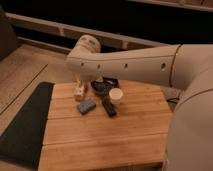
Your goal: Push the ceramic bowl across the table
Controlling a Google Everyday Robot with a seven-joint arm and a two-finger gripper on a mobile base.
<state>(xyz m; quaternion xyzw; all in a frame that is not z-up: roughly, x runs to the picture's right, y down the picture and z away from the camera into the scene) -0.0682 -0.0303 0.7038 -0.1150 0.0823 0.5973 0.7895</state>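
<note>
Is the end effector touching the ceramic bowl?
Cannot tell: in the camera view the end effector appears by the ceramic bowl under the arm; neither contact nor gap shows.

A dark wall (100, 12) is spanning 12 o'clock, pale flooring (25, 65) showing at 10 o'clock, a dark mat (24, 125) at 8.

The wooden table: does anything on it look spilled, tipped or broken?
A small bottle lies on its side. The dark glossy ceramic bowl and the small white round cup sit upright on the light bamboo table, with no spill visible. The gripper is under the white arm.
</note>
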